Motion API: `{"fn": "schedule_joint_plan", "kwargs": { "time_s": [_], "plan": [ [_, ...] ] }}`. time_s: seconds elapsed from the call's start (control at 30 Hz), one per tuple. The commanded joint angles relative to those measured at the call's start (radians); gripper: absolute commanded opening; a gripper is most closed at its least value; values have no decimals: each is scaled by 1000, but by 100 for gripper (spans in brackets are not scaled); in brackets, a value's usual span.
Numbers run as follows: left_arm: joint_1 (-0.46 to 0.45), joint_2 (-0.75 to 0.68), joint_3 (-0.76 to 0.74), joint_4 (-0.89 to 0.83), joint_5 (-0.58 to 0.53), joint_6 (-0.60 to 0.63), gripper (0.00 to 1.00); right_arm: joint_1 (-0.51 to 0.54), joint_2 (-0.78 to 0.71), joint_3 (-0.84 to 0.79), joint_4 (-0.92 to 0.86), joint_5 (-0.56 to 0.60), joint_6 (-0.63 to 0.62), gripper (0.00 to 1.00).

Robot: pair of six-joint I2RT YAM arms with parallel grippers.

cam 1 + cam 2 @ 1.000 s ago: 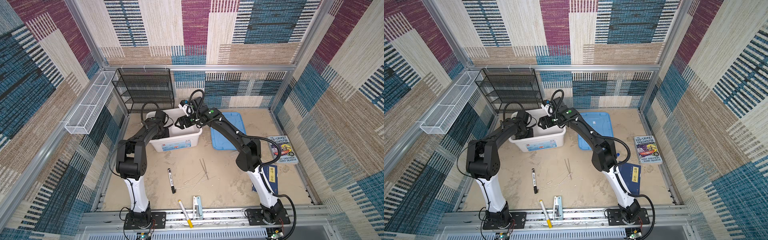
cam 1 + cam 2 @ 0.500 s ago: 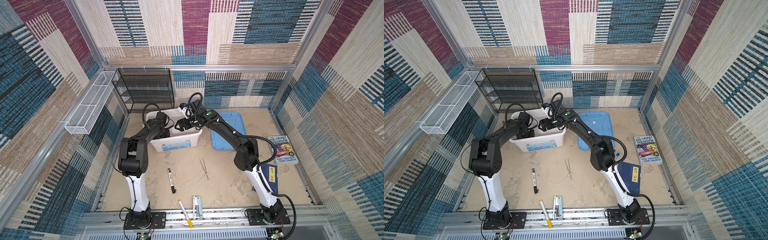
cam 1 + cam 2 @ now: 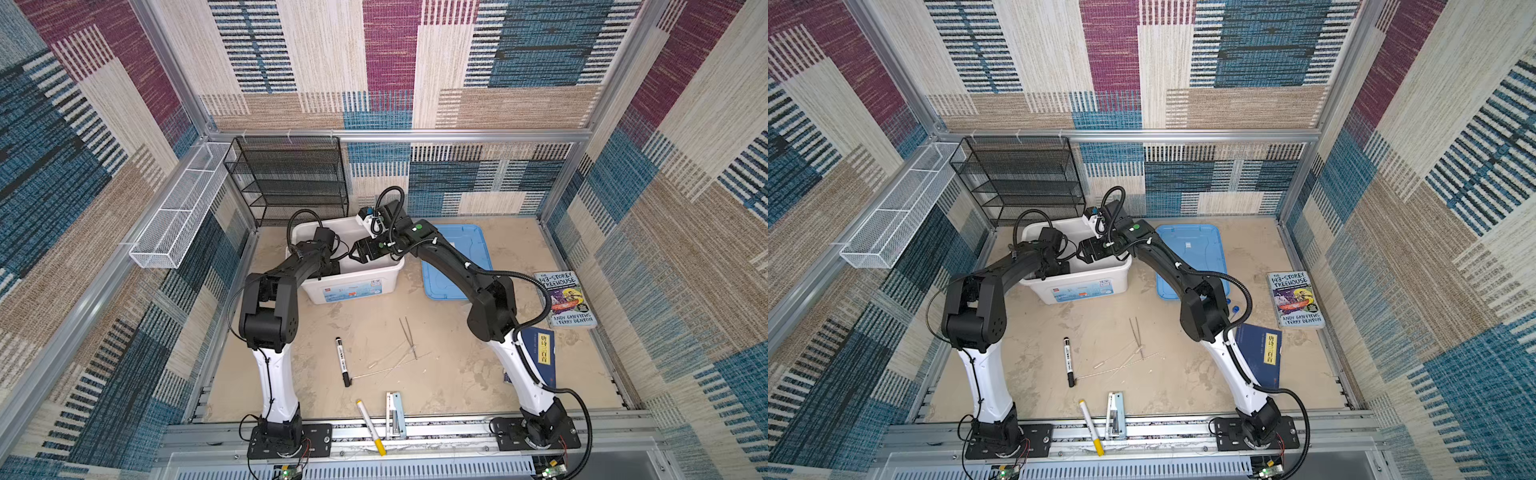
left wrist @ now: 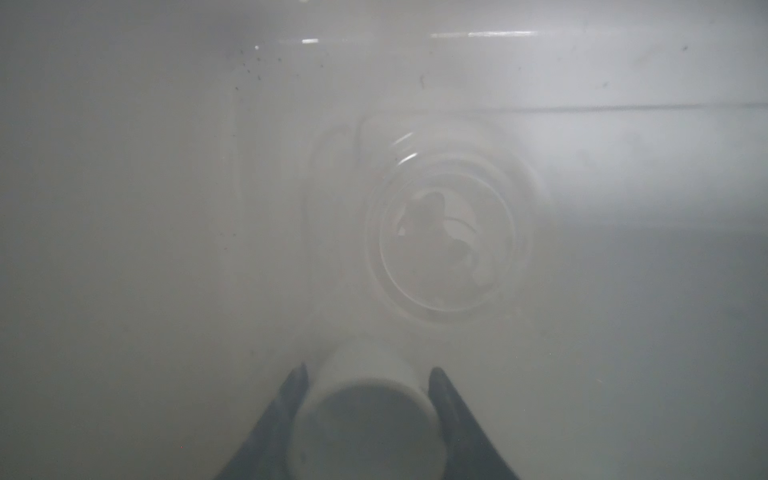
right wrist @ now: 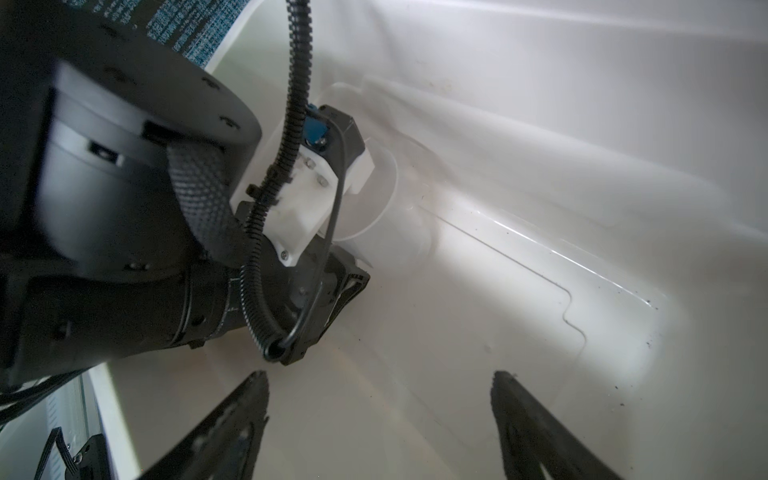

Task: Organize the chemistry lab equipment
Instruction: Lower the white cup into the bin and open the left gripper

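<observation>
Sand-coloured bench (image 3: 457, 374), white bin (image 3: 353, 286): our left claw (image 4: 368, 369) gripped the small white cylinder (image 4: 365, 411); our right claw (image 5: 380, 374) gaped empty.

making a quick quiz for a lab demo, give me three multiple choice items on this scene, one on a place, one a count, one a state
1. Where do the metal tweezers lie?
A in the white bin
B on the table between the arms
C on the black shelf

2. How many books are out?
A one
B two
C three

3. How do the right jaws stand?
A shut on a marker
B shut on a book
C open, empty

Answers:
1 B: both top views show them on the bare table.
2 B: an illustrated book and a blue book.
3 C: the right wrist view shows them wide apart with nothing between.
</observation>
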Motion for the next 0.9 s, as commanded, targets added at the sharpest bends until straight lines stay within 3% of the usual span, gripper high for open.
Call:
{"fn": "schedule_joint_plan", "kwargs": {
  "time_s": [0.0, 0.13, 0.47, 0.87],
  "plan": [
    [1, 25, -3, -2, 30, -5, 43, 1, 3, 3, 27, 10, -11, 86],
    [1, 15, 0, -7, 22, -5, 52, 1, 0, 2, 24, 17, -16, 86],
    [1, 17, 13, -22, 34, -11, 54, 1, -14, 7, 21, 37, -24, 86],
    [1, -123, 24, -34, 47, -15, 72, 1, -83, 4, 23, 68, -18, 87]
  ]
}}
